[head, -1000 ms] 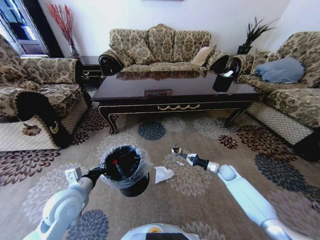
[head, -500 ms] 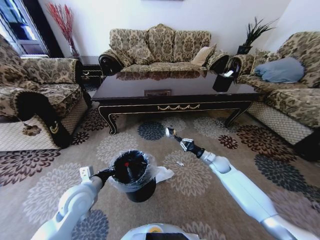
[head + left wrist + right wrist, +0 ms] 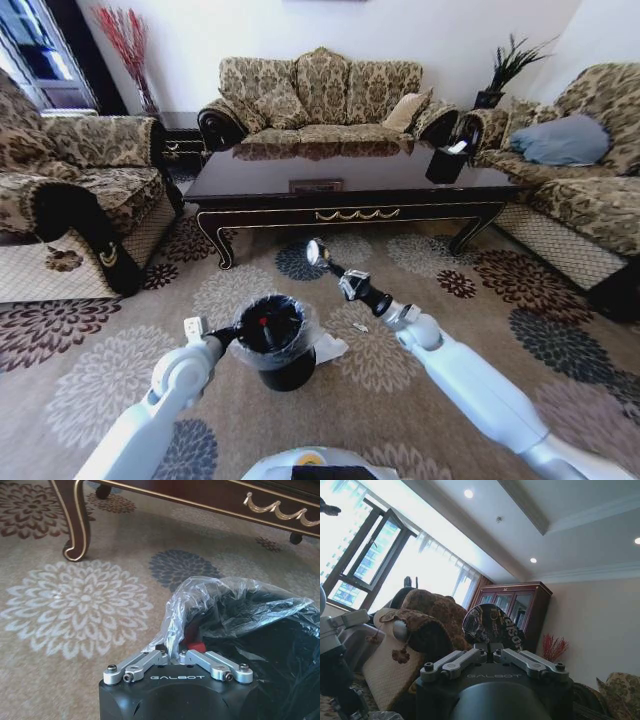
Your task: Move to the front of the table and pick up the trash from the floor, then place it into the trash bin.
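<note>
Since 1 s ago, right gripper (image 3: 317, 251) is seen raised and swung fwd-left, now above floor (image 3: 420, 395) betw. table (image 3: 350, 185) and trash bin (image 3: 277, 343); bin is seen shifted slightly right w/ left arm. Right gripper: shut on small round black-and-yellow item (image 3: 492, 625), disc pinched upright betw. fingers, printed face twd wrist cam. Left gripper (image 3: 175, 656): clamped on bin's rim and clear liner bag (image 3: 220, 597); bin appears held up at robot's front-left, though floor contact can't be told. Red cap (image 3: 263, 322) noted inside bin, so bottle is judged already binned. Crumpled white paper (image 3: 328, 348) lies on carpet touching bin's right side; tiny white scrap (image 3: 361, 327) just beyond it. Step in hand: carry of disc to bin. Next move calls for: gripper brought back over bin mouth, lowered clear of liner, disc released inside. Paper and scrap not yet collected.
</note>
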Motion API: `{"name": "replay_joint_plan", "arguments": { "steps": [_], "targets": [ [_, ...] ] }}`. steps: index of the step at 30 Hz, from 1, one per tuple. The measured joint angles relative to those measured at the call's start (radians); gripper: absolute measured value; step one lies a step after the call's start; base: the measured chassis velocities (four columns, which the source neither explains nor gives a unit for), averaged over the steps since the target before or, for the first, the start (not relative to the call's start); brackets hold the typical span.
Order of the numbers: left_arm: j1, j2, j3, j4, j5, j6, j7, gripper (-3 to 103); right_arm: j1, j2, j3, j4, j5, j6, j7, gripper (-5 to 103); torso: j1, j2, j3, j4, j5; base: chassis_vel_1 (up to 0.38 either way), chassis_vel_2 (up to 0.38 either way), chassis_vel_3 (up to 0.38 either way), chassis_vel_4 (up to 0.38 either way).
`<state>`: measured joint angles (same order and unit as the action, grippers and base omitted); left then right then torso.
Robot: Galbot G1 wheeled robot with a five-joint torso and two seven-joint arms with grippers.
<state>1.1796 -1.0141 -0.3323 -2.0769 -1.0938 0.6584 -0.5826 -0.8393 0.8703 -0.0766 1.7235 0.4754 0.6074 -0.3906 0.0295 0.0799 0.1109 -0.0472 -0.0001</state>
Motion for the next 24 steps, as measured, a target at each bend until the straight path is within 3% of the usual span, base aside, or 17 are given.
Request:
{"name": "replay_joint_plan", "arguments": {
  "steps": [13, 24],
  "targets": [
    [-0.152, -0.039, 0.137, 0.1, -0.004, -0.005, -0.013, 4, 0.004, 0.028, -0.116, -0.064, -0.083, 0.017, -0.02, 1, 0.0, 0.0, 0.0, 0.0, 0.0001, 0.0, 0.0, 0.0, 0.0],
    [-0.18, -0.042, 0.157, 0.108, -0.015, -0.006, -0.015, 4, 0.003, 0.035, -0.127, -0.139, -0.156, 0.031, -0.028, -2, 0.0, 0.0, 0.0, 0.0001, 0.0001, 0.0, 0.0, 0.0, 0.0]
  ]
}}
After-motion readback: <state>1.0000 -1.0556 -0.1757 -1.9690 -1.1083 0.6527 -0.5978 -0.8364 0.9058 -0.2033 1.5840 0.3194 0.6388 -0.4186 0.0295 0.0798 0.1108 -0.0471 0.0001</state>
